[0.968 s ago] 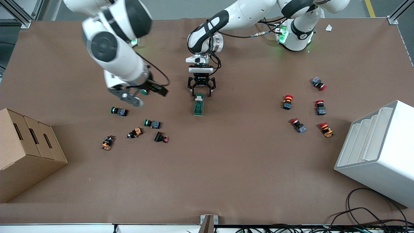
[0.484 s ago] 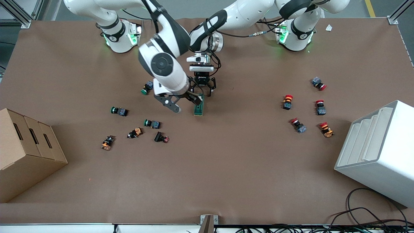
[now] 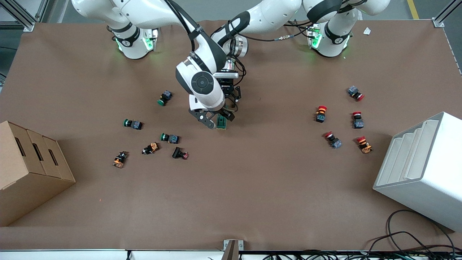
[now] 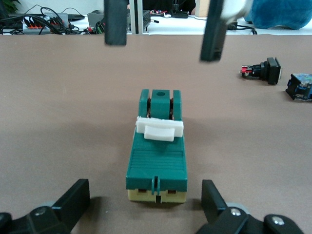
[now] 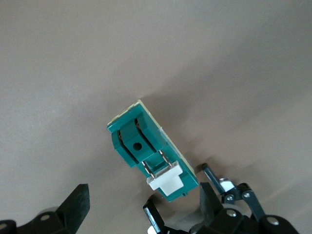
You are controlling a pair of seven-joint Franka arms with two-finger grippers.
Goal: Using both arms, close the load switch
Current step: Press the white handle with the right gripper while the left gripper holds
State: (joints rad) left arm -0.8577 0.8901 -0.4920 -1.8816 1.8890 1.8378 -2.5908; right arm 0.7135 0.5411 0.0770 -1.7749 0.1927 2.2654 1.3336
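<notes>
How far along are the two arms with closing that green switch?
Done: the left gripper and right gripper are at the load switch. In hand: both open, the left flanking one end without touching, the right over it. To do: gripping it and moving the white lever.

Robot lab, aluminium frame (image 3: 21, 16), cables (image 3: 415, 238)

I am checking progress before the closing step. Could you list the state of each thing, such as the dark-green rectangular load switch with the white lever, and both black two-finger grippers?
Dark-green rectangular load switch: lies flat on the table, white lever appears raised, held by neither gripper.
Left gripper: open, fingers low on either side of one end of the switch, not touching.
Right gripper: open, over the switch.
Small round-capped push-buttons: lying on their sides, untouched.
</notes>
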